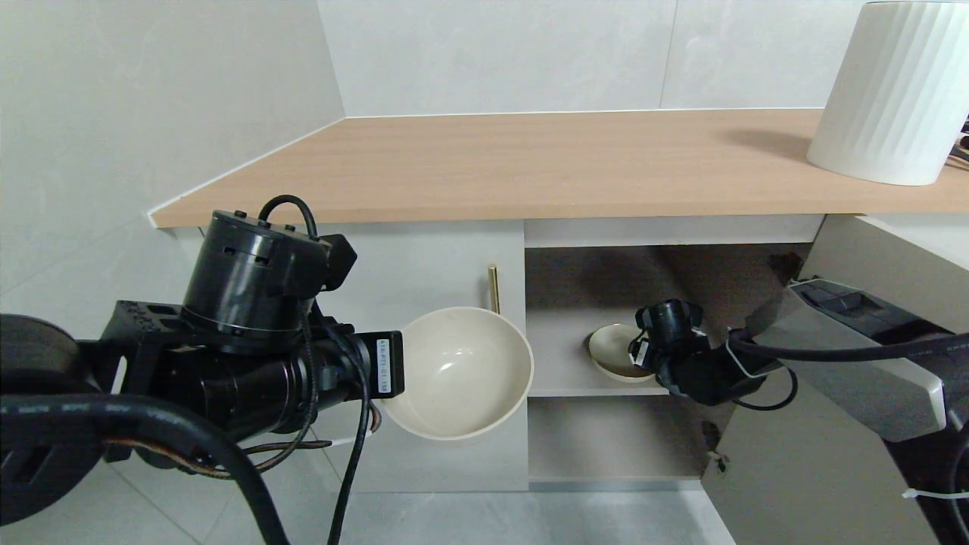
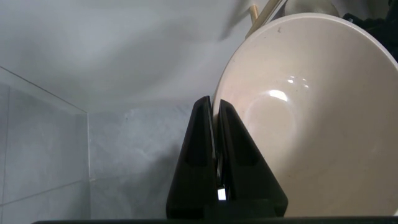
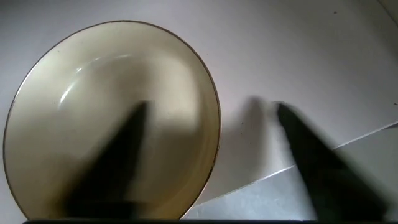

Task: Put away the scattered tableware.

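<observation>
Two round cream bowls. The left end effector [image 2: 215,118] pinches the big bowl [image 1: 462,371]; the right end effector [image 3: 208,111] is spread by the small bowl [image 1: 612,350].

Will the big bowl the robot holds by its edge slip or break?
The bowl looks stiff: it holds its round shape though the left gripper pinches only its rim. Its shiny, smooth surface may be slippery, so it could slip. Dropped on the floor, it might crack.

Left arm lay extended forward, left gripper [image 2: 215,107] pinched onto the rim of a bowl [image 2: 311,118]; right gripper [image 3: 210,111] was held with fingers spread apart.
</observation>
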Available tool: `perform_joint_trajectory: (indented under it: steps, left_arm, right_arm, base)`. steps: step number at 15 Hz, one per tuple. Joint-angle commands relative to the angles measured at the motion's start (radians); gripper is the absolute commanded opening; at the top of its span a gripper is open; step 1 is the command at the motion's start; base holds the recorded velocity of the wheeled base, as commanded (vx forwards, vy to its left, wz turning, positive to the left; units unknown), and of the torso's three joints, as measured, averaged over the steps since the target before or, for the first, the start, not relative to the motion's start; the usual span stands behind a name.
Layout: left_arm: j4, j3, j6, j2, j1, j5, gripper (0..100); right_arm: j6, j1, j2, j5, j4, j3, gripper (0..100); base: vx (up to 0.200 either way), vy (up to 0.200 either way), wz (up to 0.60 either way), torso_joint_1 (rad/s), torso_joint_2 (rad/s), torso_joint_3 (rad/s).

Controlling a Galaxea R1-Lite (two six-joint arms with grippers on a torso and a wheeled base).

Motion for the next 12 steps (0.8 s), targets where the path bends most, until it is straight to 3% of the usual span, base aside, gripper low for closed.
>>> perform_joint_trajectory:
  steps: [1,6,9,12]
  left_arm:
    - [-0.001,0.001,-0.001,0.0,0.0,0.001,0]
    - [0.001,0.001,0.001,0.004,0.0,0.001,0]
    - [-0.005,0.014,0.045,0.043,-0.003,0.002,0]
    - [-0.077,0.04,0.047,0.086,-0.037,0.011,0]
  right_arm:
    - [0.001,0.001,-0.008,-0.003,-0.013,0.001,100]
    - [-0.001,0.01,-0.086,-0.032,-0.019,0.06,100]
    - [-0.028,0.123,-0.368,0.04,0.042,0.251,100]
    - [-0.034,0.231,-0.563,0.12,0.225,0.316,100]
  base:
    - [0.0,0.0,0.0,0.0,0.0,0.0]
    - [0.0,0.0,0.0,0.0,0.0,0.0]
    - [0.0,0.0,0.0,0.0,0.0,0.0]
    - [0.0,0.0,0.0,0.0,0.0,0.0]
